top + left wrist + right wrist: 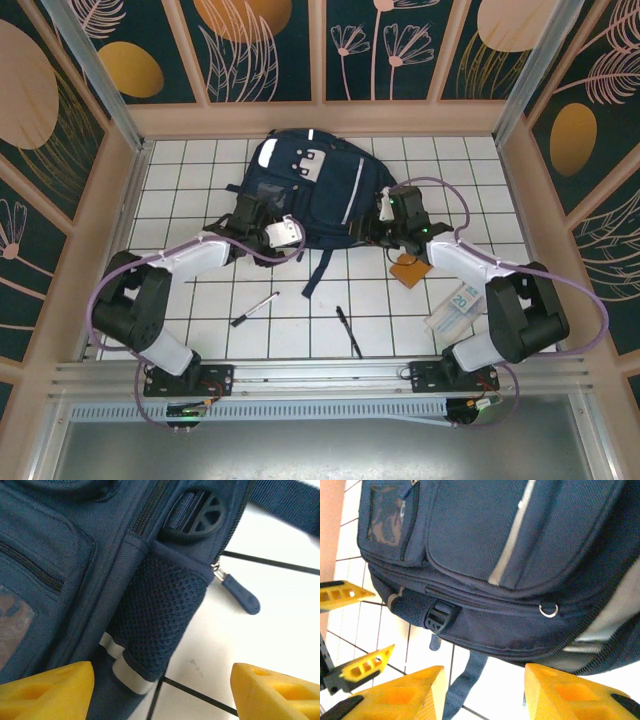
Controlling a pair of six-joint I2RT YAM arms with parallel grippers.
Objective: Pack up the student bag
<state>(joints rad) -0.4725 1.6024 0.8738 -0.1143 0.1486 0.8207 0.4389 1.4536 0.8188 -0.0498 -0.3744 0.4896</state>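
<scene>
The student bag lying flat at the far middle of the tiled table looks soft and floppy, so I'd pinch the zipper pull or a stiff seam, with the left gripper and right gripper flanking it, jaws apart on nothing.

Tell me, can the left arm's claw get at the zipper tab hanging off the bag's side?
Probably yes. The left claw stands open close by the bag, and the zipper tab shows bare against the white tile just ahead, nothing covering it.
</scene>
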